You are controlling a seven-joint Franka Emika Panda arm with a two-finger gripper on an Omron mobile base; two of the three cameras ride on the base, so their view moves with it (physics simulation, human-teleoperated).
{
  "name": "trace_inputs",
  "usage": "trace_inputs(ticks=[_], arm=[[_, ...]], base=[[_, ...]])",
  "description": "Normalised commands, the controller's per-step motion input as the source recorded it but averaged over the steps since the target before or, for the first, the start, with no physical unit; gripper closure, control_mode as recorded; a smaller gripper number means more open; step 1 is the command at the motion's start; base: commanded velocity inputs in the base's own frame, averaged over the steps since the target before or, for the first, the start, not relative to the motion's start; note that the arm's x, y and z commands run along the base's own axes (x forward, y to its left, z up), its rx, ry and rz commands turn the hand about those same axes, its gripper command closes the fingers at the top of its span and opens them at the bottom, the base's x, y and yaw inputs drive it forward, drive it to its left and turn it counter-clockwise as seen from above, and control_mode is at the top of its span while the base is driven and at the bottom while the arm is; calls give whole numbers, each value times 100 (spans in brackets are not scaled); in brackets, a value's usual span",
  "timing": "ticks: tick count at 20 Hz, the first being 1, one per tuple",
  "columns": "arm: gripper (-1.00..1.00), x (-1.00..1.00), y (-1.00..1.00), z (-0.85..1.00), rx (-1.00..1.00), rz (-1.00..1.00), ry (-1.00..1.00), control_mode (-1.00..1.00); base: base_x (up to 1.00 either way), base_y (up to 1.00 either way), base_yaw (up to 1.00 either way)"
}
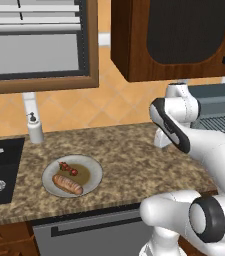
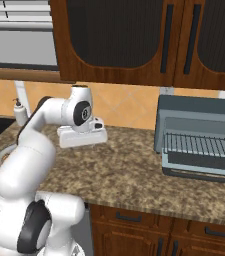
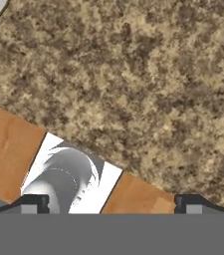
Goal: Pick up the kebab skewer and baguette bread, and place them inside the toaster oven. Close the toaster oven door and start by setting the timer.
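Gripper [image 3: 111,204] — jaws wide, empty, over bare counter [image 1: 134,150] | kebab skewer [image 1: 68,168] and baguette bread [image 1: 67,184] on plate [image 1: 95,172] — well to arm's left (baguette lies diagonally) | toaster oven [image 2: 199,137] open, far right.

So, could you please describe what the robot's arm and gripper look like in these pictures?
The arm is glossy white, built of rounded, bulbous segments with black bands and dark round caps at the joints. The hand is a flat white block, and the gripper ends in two small dark finger tips. No cables can be made out, but there is a small white emblem on the dark cap at the wrist.
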Motion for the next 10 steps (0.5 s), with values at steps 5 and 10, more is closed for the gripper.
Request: trace_inputs(ticks=[5, 10], arm=[[-100, -1, 100, 0, 0, 13, 9, -100], [-100, 0, 97, -13, 0, 11, 13, -100]], base=[[0, 0, 0], [0, 0, 0]])
